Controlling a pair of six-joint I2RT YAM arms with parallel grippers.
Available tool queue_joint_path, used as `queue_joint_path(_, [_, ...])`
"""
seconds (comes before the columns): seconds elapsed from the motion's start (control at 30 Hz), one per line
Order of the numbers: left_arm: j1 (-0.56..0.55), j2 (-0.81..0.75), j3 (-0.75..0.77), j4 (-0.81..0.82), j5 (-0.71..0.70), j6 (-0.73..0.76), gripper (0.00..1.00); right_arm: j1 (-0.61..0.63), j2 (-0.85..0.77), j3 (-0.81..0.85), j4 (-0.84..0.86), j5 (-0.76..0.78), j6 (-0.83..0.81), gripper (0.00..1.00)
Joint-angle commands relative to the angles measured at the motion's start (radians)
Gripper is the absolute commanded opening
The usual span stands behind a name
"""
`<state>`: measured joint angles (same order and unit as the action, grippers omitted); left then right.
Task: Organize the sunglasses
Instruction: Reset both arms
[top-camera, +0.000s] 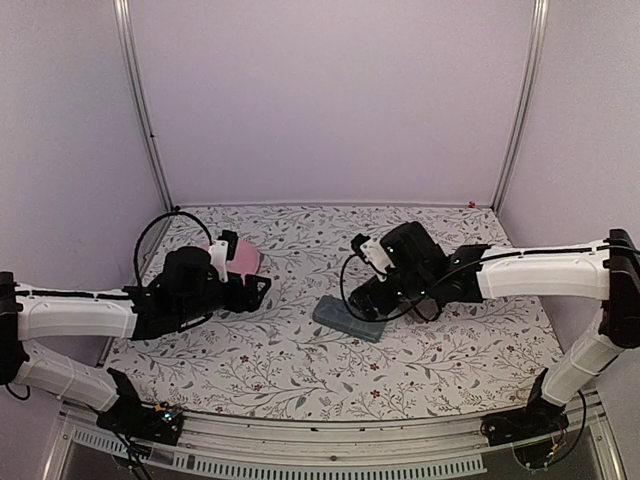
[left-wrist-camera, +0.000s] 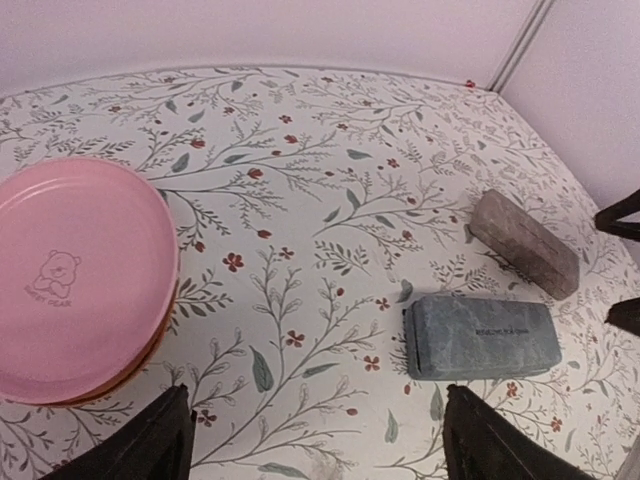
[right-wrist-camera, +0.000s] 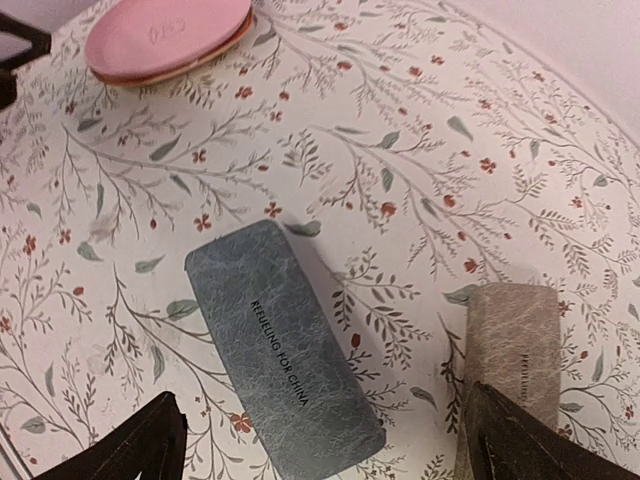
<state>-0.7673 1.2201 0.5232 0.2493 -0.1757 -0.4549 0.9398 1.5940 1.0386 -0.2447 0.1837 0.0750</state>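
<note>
Your left gripper (left-wrist-camera: 315, 400) and right gripper (right-wrist-camera: 322, 395) both gape wide and empty, so if you drop the right one carelessly, its finger shoves the brown case (right-wrist-camera: 512, 340).

Counter (top-camera: 300, 370): a wide open strip runs between the pink plate (left-wrist-camera: 80, 280) on the left and the blue-grey case (left-wrist-camera: 482, 335). The grey-brown case (left-wrist-camera: 524, 243) lies near it, with a slim gap between them. The right gripper (right-wrist-camera: 322, 430) hangs wide-jawed over both cases, blocking approach from above. The plate lies clear of the left wall (top-camera: 60, 150).
</note>
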Motion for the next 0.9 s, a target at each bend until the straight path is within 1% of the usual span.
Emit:
queue_joint_path(0.0, [0.034, -0.030, 0.064, -0.158, -0.211, 0.060, 0.89, -0.092, -0.112, -0.009, -0.066, 0.070, 0.080, 0.99])
queue_joint_path(0.07, [0.036, -0.031, 0.091, -0.201, -0.291, 0.075, 0.97, -0.139, -0.158, -0.022, -0.077, 0.075, 0.092, 0.99])
queue_joint_path(0.1, [0.037, -0.031, 0.102, -0.214, -0.324, 0.082, 0.99, -0.165, -0.177, -0.028, -0.078, 0.075, 0.102, 0.99])
queue_joint_path(0.2, [0.046, -0.018, 0.143, -0.228, -0.383, 0.108, 0.99, -0.252, -0.213, -0.031, -0.078, 0.058, 0.136, 0.99])
queue_joint_path(0.27, [0.058, -0.003, 0.167, -0.227, -0.394, 0.122, 0.99, -0.316, -0.214, -0.019, -0.078, 0.037, 0.157, 0.99])
queue_joint_path(0.47, [0.135, 0.038, 0.227, -0.227, -0.340, 0.149, 0.99, -0.426, -0.178, 0.025, -0.068, 0.048, 0.176, 0.99])
queue_joint_path(0.6, [0.201, 0.041, 0.250, -0.217, -0.266, 0.159, 0.99, -0.498, -0.177, 0.033, -0.052, 0.070, 0.179, 0.99])
queue_joint_path(0.73, [0.232, 0.032, 0.260, -0.218, -0.255, 0.171, 0.99, -0.511, -0.234, 0.007, -0.018, 0.111, 0.181, 0.99])
queue_joint_path(0.87, [0.246, -0.014, 0.230, -0.175, -0.234, 0.213, 0.99, -0.511, -0.318, -0.047, 0.006, 0.129, 0.168, 0.99])
